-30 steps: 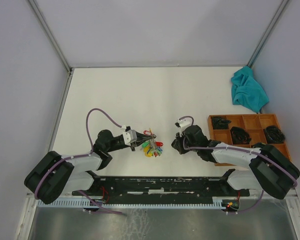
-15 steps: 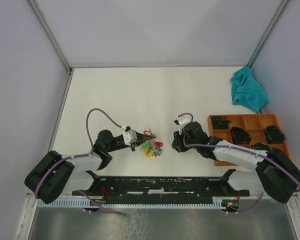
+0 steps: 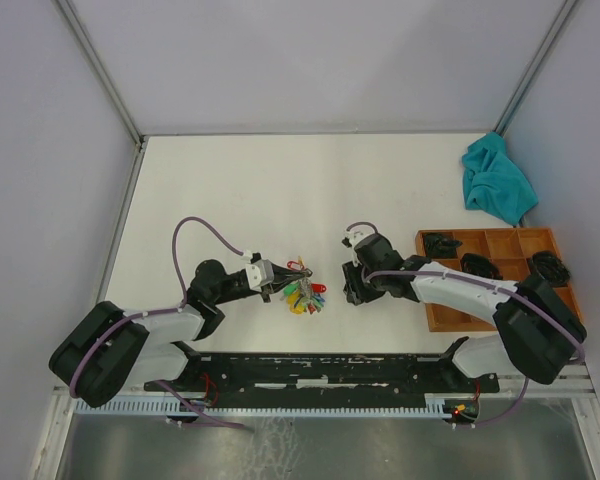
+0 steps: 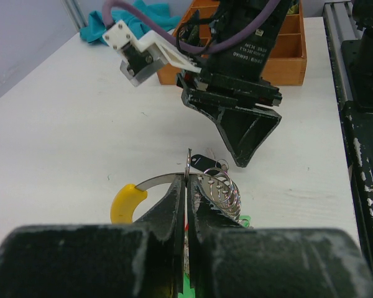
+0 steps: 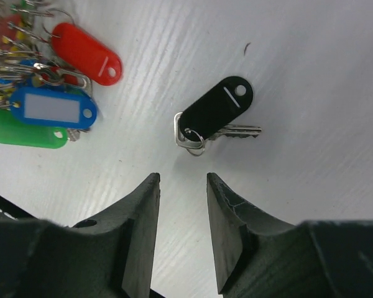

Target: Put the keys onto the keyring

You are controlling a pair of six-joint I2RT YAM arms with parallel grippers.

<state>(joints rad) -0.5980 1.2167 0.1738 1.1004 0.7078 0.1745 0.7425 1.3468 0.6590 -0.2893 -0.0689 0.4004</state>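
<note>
My left gripper (image 3: 277, 280) is shut on the keyring's silvery metal ring (image 4: 155, 181), which has a yellow end piece; its fingertips meet on the ring in the left wrist view (image 4: 188, 181). The bunch of red, yellow, green and blue tags (image 3: 305, 293) lies just right of it. A loose key with a black tag (image 5: 216, 107) lies flat on the table. My right gripper (image 5: 183, 180) is open and empty, hovering just short of that key, and in the top view (image 3: 352, 290) it is right of the bunch. I cannot tell a loose green key from the bunch's green tag (image 5: 25, 133).
A wooden compartment tray (image 3: 500, 231) holding dark items stands at the right, under my right arm. A teal cloth (image 3: 497, 180) lies at the back right. The table's black front rail (image 3: 320, 372) runs along the near edge.
My right gripper has opened and turned, its fingers staying in about the same place. My left gripper holds the ring in the same place.
</note>
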